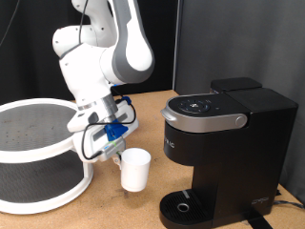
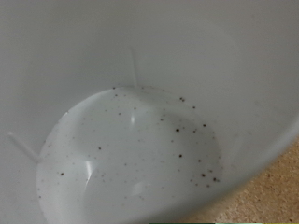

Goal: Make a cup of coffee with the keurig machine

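Seemingly mid cup-carrying step, the gripper at lower centre of the exterior view grips the cup, tilted beside the keurig machine; its drip tray calls for upright placement.

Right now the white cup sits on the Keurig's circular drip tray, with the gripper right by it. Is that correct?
Not quite. The exterior view shows the cup in the gripper beside the keurig machine, to the exterior view's left of the drip tray, which holds no cup. The gripper is indeed right by the cup.
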Robot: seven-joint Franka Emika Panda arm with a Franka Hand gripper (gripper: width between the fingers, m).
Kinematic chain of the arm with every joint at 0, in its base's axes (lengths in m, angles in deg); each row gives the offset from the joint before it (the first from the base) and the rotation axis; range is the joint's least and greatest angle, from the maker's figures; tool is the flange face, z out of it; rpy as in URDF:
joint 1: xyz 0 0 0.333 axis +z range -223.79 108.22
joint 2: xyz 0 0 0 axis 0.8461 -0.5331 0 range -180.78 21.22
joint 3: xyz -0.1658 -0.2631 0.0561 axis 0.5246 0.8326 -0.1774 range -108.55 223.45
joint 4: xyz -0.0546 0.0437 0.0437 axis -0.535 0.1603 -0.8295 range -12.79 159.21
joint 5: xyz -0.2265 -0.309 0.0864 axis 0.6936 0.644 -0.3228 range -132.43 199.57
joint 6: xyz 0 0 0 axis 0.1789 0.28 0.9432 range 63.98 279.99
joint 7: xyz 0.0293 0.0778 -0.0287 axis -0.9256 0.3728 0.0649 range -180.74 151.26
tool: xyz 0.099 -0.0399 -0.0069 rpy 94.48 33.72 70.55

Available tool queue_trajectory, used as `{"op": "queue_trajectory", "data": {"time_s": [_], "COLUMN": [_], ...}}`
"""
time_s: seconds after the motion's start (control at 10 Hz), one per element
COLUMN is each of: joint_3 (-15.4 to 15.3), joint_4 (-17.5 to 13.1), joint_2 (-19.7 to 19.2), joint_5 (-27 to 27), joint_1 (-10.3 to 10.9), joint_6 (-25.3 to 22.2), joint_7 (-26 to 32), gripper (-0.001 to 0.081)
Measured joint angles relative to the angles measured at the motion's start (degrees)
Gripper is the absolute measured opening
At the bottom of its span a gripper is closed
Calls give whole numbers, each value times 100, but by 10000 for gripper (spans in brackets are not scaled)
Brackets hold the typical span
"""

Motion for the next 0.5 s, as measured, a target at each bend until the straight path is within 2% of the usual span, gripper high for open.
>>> {"op": "queue_trajectory", "data": {"time_s": [0.3,0.5], "joint_3": [-266,-430], "joint_4": [-221,-299], "joint_2": [-243,-303], "joint_5": [-1024,-1494], "joint_1": [126,200], "joint_6": [52,81], "joint_7": [778,1151], "gripper": [67,67]}}
